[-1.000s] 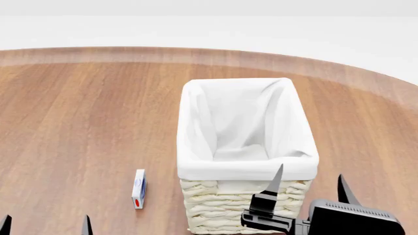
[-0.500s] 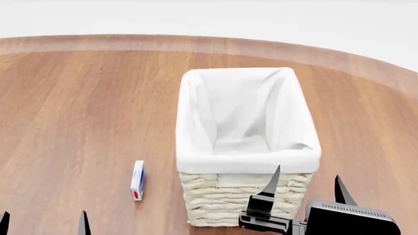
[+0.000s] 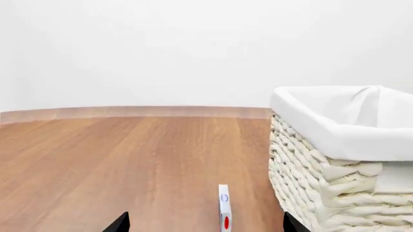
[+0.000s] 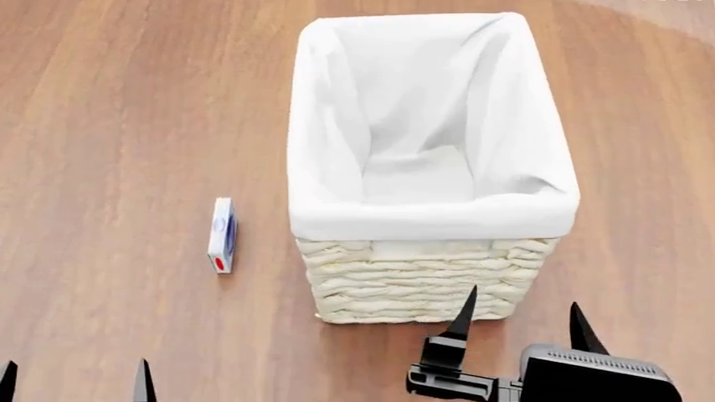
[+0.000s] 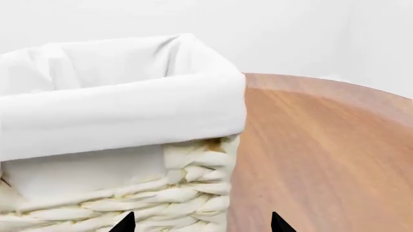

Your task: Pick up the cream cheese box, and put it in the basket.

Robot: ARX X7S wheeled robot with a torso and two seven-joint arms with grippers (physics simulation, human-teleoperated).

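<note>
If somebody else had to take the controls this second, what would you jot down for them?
Left hand: open, empty, low at the near edge of the table, short of the box.
Right hand: open, empty, just in front of the basket's near wall.
Cream cheese box: standing on edge on the wood, to the left of the basket, not touching it.
Basket: upright; only its white liner shows inside.
Done: nothing grasped yet.
Left: probably reach in with the left hand, grip the box, lift it over the rim, release.

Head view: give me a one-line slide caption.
Cream cheese box on edge left of the empty lined basket; both grippers open.
</note>
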